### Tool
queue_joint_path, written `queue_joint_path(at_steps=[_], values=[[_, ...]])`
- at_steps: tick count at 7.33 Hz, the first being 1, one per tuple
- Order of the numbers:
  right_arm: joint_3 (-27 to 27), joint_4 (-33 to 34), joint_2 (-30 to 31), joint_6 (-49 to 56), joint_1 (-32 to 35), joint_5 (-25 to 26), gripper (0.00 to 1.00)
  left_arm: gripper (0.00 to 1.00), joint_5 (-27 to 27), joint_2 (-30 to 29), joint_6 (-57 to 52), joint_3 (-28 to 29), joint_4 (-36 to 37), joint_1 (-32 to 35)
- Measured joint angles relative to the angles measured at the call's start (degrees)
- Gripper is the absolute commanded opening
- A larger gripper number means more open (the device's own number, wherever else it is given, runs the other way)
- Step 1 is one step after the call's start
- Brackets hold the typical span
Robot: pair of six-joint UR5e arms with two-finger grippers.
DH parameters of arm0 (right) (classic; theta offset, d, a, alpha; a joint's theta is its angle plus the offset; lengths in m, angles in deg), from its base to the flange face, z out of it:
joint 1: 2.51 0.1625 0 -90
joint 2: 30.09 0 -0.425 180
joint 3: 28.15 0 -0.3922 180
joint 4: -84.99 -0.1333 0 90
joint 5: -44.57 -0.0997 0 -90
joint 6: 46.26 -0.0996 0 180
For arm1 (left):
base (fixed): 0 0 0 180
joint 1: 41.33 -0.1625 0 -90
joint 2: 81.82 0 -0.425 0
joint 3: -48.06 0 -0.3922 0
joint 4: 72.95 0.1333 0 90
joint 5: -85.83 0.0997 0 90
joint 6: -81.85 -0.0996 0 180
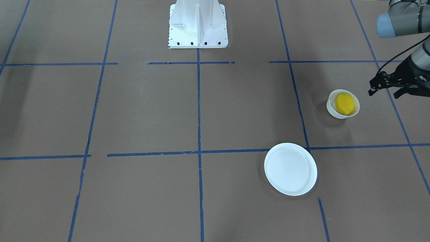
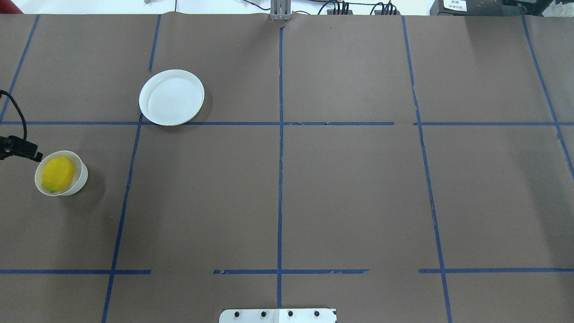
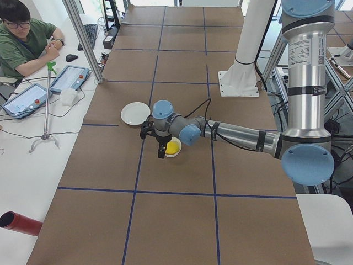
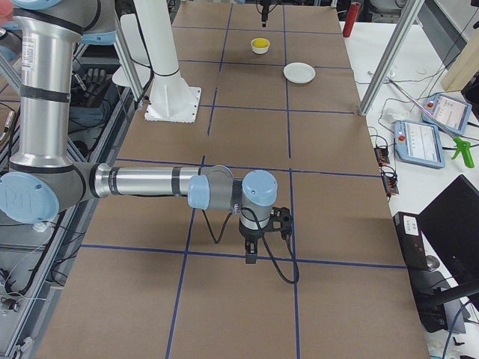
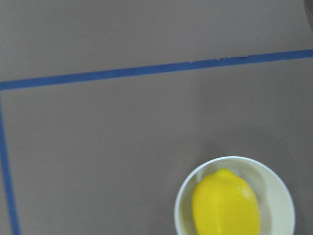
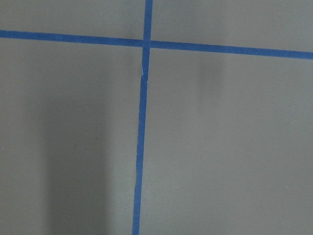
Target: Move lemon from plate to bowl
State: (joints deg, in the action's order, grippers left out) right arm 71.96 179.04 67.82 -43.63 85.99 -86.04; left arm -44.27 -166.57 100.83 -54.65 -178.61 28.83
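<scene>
A small bright yellow lemon (image 1: 344,103) lies on its side inside a small deep white bowl (image 1: 332,111) and fills most of it. By my reading the task is already met: the flat white plate (image 1: 290,169) sits well apart from the bowl and carries nothing.

I judge the lemon to be light and firm, with a waxy rind that could slip under smooth pads. Its oval shape would let it roll if pinched near a tip. If I had to take it again, I would come straight down and close across its short middle, at the widest part. The bowl's wall hugs the fruit, so there is little room for fingers beside it. The bowl looks light enough to skid or tip if nudged.

The left gripper (image 1: 383,93) hangs just beside the bowl, on the side away from the plate, touching neither bowl nor lemon. Its jaws look parted with nothing between them. The left wrist camera shows the lemon in the bowl at the lower right of its picture, with none of the fingers in sight.

The right gripper (image 4: 251,254) points down over the brown table (image 1: 134,111) far from the dishes. Its jaws are parted
</scene>
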Motion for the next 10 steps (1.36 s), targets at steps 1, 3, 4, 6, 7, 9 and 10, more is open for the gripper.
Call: queue_joint_path(at_steps=[1, 3, 4, 6, 7, 9, 10], values=[[0.0, 0.0, 0.0, 0.0, 0.0, 0.0, 1.0, 1.0, 0.0, 0.1, -10.2, 0.1, 5.8, 5.4], [0.0, 0.0, 0.0, 0.0, 0.0, 0.0, 1.0, 1.0, -0.1, 1.0, -22.1, 1.7, 12.7, 15.2], [0.0, 0.0, 0.0, 0.0, 0.0, 0.0, 1.0, 1.0, -0.3, 1.9, -24.4, 2.9, 13.5, 18.3], [0.0, 0.0, 0.0, 0.0, 0.0, 0.0, 1.0, 1.0, -2.5, 2.9, -25.8, 4.2, 13.8, 22.0], [0.0, 0.0, 0.0, 0.0, 0.0, 0.0, 1.0, 1.0, -3.4, 3.1, -25.9, 4.1, 13.9, 22.7], [0.0, 0.0, 0.0, 0.0, 0.0, 0.0, 1.0, 1.0, -3.7, 3.1, -25.9, 3.8, 13.8, 23.0], [0.0, 0.0, 0.0, 0.0, 0.0, 0.0, 1.0, 1.0, -3.6, 3.1, -25.9, 4.1, 13.7, 23.0]])
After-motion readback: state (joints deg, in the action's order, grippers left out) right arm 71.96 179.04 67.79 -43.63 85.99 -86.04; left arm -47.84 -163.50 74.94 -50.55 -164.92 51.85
